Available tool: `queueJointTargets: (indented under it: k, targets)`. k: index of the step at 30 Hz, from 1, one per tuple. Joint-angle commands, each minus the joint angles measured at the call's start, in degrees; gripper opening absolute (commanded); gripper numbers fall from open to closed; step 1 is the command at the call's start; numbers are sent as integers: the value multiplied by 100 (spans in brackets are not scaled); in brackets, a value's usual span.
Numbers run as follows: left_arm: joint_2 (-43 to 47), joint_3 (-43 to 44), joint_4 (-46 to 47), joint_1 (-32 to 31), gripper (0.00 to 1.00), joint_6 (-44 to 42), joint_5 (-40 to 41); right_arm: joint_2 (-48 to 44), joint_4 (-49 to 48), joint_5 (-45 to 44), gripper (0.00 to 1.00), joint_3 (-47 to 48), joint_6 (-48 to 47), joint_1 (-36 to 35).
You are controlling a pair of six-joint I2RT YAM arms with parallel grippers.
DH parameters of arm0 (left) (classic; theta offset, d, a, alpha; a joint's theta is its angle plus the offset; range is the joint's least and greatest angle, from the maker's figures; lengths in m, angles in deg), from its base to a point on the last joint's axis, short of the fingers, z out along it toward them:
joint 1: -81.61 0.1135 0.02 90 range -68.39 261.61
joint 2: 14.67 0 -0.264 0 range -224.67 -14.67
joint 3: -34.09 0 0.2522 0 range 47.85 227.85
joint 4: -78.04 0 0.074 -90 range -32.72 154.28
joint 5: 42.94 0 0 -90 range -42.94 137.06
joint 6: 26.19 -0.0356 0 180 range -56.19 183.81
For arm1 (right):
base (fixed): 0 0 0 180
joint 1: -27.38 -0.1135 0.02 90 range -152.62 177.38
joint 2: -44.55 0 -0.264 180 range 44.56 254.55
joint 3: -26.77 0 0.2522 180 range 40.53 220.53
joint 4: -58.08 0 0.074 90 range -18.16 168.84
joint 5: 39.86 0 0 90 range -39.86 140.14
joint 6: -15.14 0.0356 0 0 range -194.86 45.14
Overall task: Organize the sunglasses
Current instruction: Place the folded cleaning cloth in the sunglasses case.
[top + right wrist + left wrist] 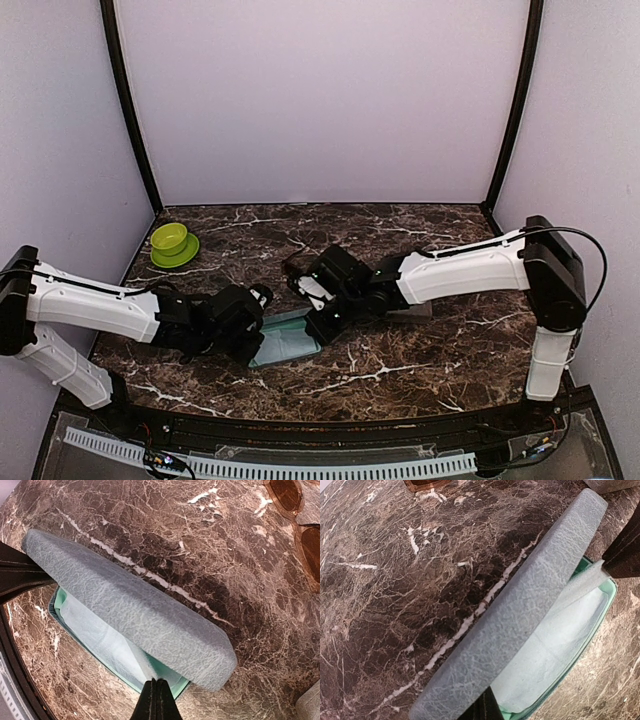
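A blue-grey case (pixel 287 342) lies open at the table's middle, its lid (pixel 520 615) (pixel 125 605) raised over a green lining. A light-blue cloth (pixel 555 635) (pixel 95 630) lies inside it. My right gripper (pixel 157 697) (pixel 318 326) is shut on a pinched-up corner of that cloth at the case's right end. At one end of the lid, my left gripper (pixel 486 707) (pixel 258 300) is shut with its tips on the lid's rim. The sunglasses (pixel 295 515) with reddish-brown lenses lie flat on the marble beyond the case; the sunglasses (pixel 422 484) barely show in the left wrist view.
A green bowl on a green saucer (pixel 172 243) stands at the back left. A beige case (pixel 415 310) (pixel 310 705) lies under my right forearm. Dark marble tabletop (pixel 400 370) surrounds the case, with purple walls on three sides.
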Motion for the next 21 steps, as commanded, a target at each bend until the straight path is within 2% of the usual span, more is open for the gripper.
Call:
queueJointTargets:
  k: [1, 21]
  targets:
    - [12, 65, 22, 23, 0, -59, 142, 105, -33, -109, 0, 189, -27, -87]
    - [-163, 147, -26, 19, 0, -118, 34, 258, 79, -263, 0, 347, -80, -98]
